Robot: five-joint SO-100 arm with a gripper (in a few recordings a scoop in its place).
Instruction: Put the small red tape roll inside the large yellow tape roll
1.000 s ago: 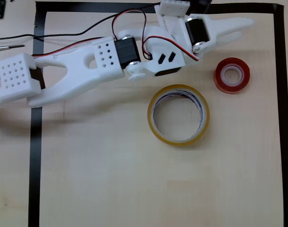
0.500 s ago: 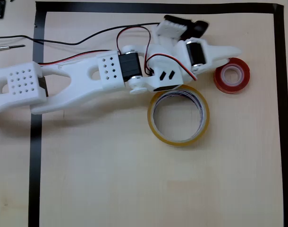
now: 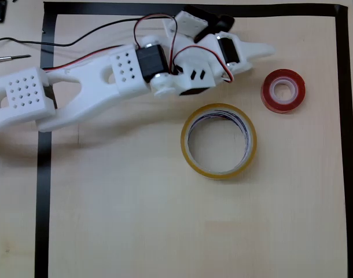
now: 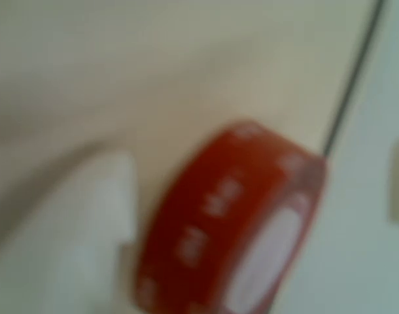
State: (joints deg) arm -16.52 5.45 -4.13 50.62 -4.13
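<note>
My gripper [image 3: 263, 52] holds nothing; one white finger [image 4: 88, 222] shows blurred in the wrist view, and my jaws stand part open. Just ahead of that fingertip and off to one side lies the small red tape roll [image 3: 284, 91], flat on the table [image 3: 165, 220], hole upward, apart from my jaws. In the wrist view it sits [image 4: 232, 229] just beside the finger. So my reach must swing toward it and drop over its rim. Farther off, behind my tips and below my wrist in the overhead view, the large yellow tape roll [image 3: 191, 156] lies flat too, its wide hole empty, near the red roll.
</note>
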